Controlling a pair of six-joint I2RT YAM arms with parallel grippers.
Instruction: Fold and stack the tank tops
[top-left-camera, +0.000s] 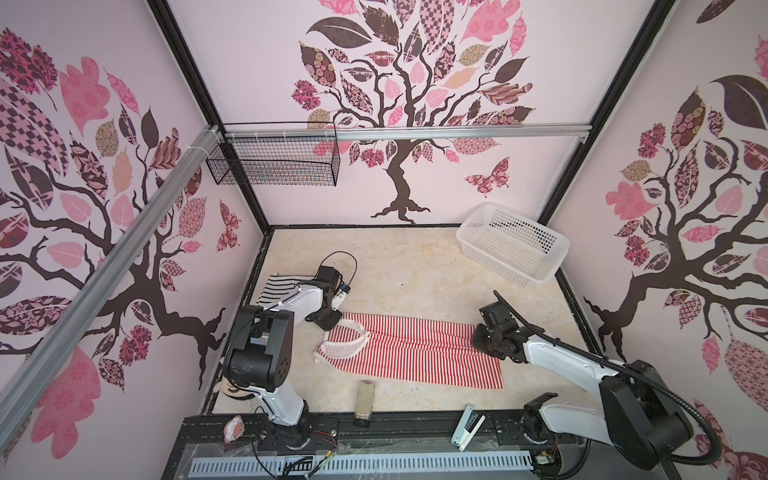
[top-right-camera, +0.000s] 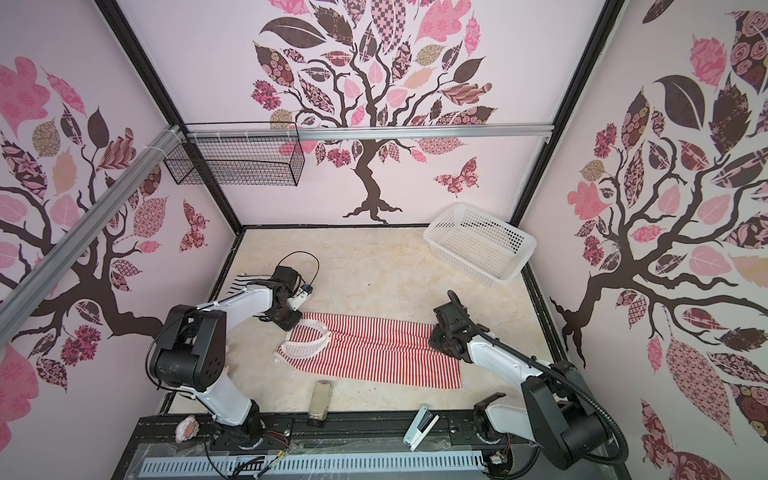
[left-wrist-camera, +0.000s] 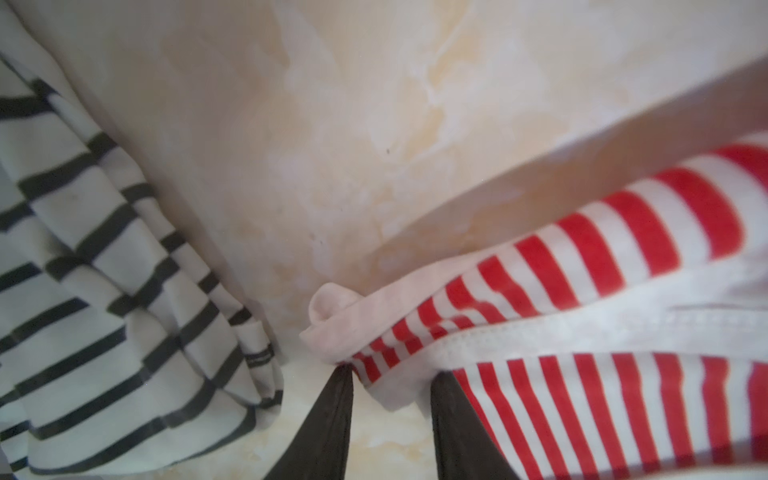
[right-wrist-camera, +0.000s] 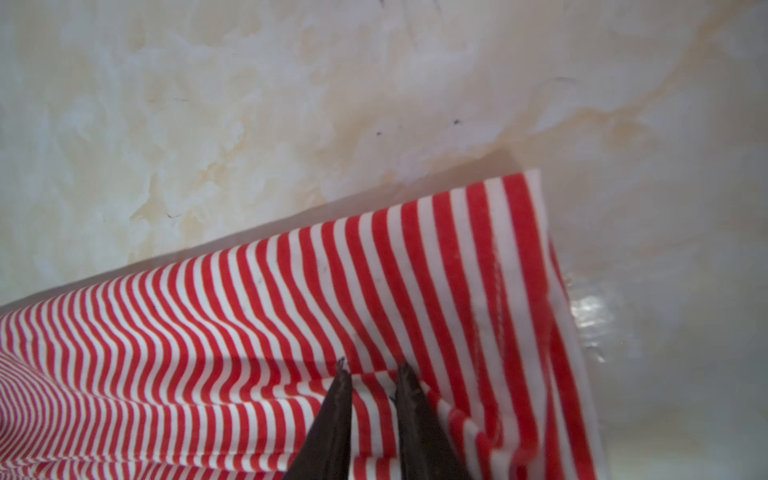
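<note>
as both arms crouch low, i see my left end effector (left-wrist-camera: 392, 374) part open at a strap of the red-and-white tank top (top-left-camera: 415, 349) on the counter (top-left-camera: 415, 266), and my right end effector (right-wrist-camera: 372, 370) pinching its hem. the left wrist view alone shows creases in the black-and-white tank top (left-wrist-camera: 104, 270).

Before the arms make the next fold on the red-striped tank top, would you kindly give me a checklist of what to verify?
1. Grip of the left claw on the strap end of the red-and-white tank top: not closed.
2. Grip of the right claw on its hem corner: ok.
3. Both fabric layers caught in the right claw: cannot tell.
4. Gap between that garment and the black-and-white tank top: ok.
5. Nothing resting on the garment's near half, where a fold would probably land: ok.
6. The white basket well away from both arms: ok.
</note>
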